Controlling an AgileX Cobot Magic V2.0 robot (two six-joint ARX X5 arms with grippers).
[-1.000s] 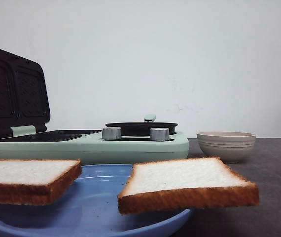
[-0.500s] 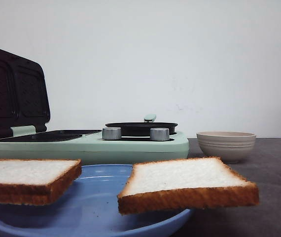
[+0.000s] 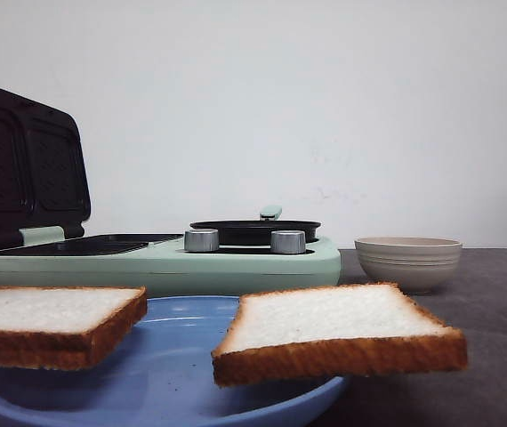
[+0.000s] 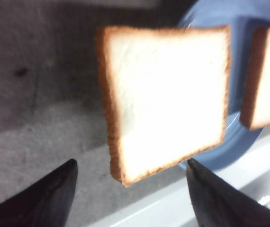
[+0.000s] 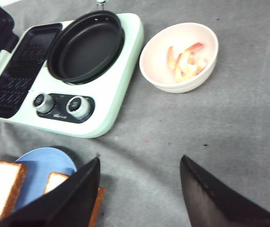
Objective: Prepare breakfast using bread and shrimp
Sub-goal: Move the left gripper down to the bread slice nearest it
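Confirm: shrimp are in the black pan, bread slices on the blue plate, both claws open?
Not quite. The shrimp sit in the beige bowl, as the right wrist view shows; the black pan is empty. The rest holds.

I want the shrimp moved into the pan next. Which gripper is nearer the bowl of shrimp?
Probably the right. The right gripper hangs open with the bowl of shrimp ahead of its fingers. The left gripper is open over a bread slice on the blue plate, bowl out of its view.
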